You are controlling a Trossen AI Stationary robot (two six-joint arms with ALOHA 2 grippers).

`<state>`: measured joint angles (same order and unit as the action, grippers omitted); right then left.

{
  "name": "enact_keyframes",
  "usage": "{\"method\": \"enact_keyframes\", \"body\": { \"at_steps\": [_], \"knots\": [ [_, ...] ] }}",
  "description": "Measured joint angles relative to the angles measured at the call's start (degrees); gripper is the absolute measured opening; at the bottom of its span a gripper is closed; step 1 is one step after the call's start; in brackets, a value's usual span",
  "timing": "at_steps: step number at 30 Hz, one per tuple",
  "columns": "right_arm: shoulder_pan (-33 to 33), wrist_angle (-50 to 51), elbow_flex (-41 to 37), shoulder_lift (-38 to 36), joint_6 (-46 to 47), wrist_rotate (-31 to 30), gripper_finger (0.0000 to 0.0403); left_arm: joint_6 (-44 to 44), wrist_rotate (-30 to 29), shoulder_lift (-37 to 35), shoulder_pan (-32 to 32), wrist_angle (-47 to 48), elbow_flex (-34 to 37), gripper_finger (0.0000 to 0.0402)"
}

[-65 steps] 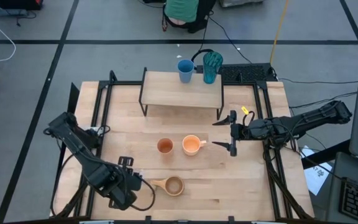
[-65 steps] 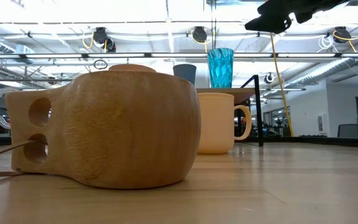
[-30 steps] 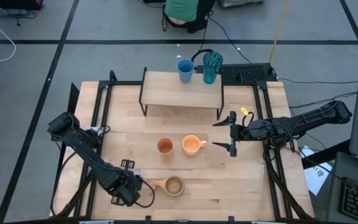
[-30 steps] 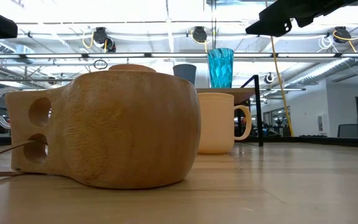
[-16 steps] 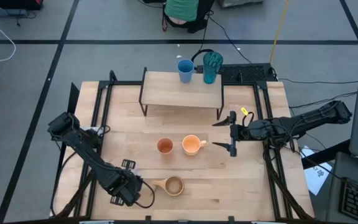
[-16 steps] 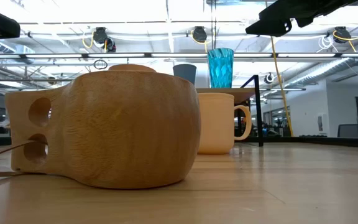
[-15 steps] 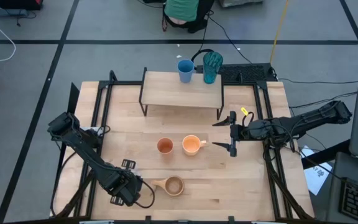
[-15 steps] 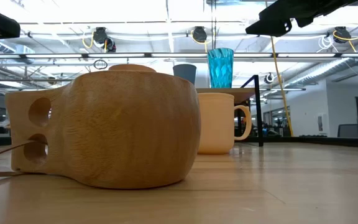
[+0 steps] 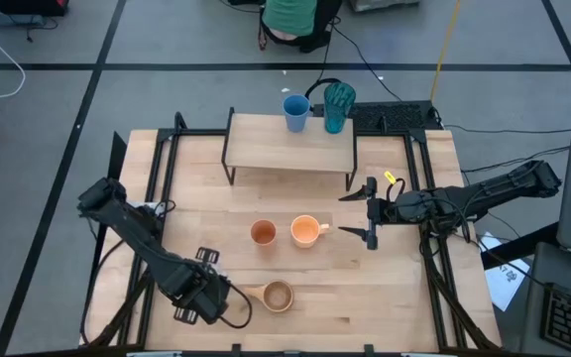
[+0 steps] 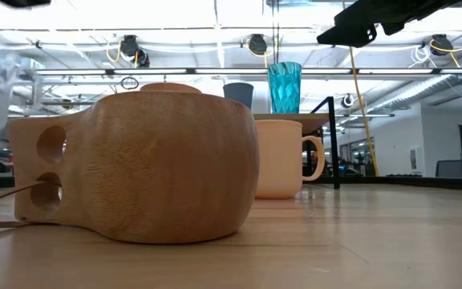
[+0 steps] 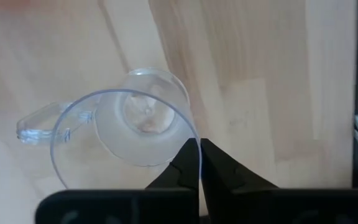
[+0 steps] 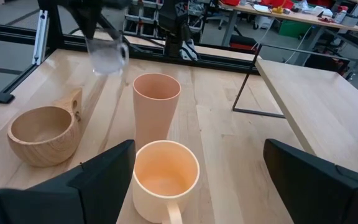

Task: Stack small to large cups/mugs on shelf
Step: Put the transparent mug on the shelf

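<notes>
The left gripper (image 11: pixel 199 163) was closed on the rim of the clear glass (image 11: pixel 132 127), one finger inside the wall and one outside, with the glass hanging below the fingers, clear of the tabletop (image 11: pixel 278 93). In the right wrist view the glass (image 12: pixel 107 55) was seen lifted above the wooden surface, gripped from above by the left arm. In the high view the left gripper (image 9: pixel 204 290) was at the near left part of the table, just beside the stub handle of the tan wooden cup (image 9: pixel 277 295). The right gripper (image 9: pixel 367 210) hovered with its fingers wide apart and empty, right of the orange handled mug (image 9: pixel 305 231); the orange-brown tumbler (image 9: pixel 263 233) stood just left of that mug. The shelf (image 9: pixel 290 145) stood at the far middle of the table. The blue cup (image 9: pixel 295 111) and the teal textured tumbler (image 9: pixel 338 106) stood side by side at the shelf's far edge. The table (image 9: pixel 414 288) was a light wood board with black frame rails along both sides. Beyond the far edge, a person in a green top (image 9: pixel 290 15) was partly in view on a grey floor marked with dark lines.
</notes>
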<state>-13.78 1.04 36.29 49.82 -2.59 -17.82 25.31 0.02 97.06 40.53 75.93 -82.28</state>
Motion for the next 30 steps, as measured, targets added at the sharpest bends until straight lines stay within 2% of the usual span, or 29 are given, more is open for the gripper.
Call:
{"method": "enact_keyframes", "body": {
  "at_steps": [11,17,22,30],
  "knots": [
    [0.00,0.00,0.00,0.00,-0.54,-0.02,0.0348,-15.54,-1.50,-0.02,-7.40,13.36,-22.88,0.0003],
    [0.00,0.00,0.00,0.00,-0.68,-0.02,0.0348,-26.44,-3.09,-0.04,-12.77,14.07,-31.59,0.0002],
    [0.00,0.00,0.00,0.00,-0.23,-0.02,0.0348,-35.26,-3.10,-0.09,-19.02,14.02,-35.60,0.0001],
    [-0.17,0.02,0.00,0.00,0.34,-0.02,0.0348,-48.87,-3.20,-0.07,-32.23,14.11,-36.15,0.0001]
  ]
}}
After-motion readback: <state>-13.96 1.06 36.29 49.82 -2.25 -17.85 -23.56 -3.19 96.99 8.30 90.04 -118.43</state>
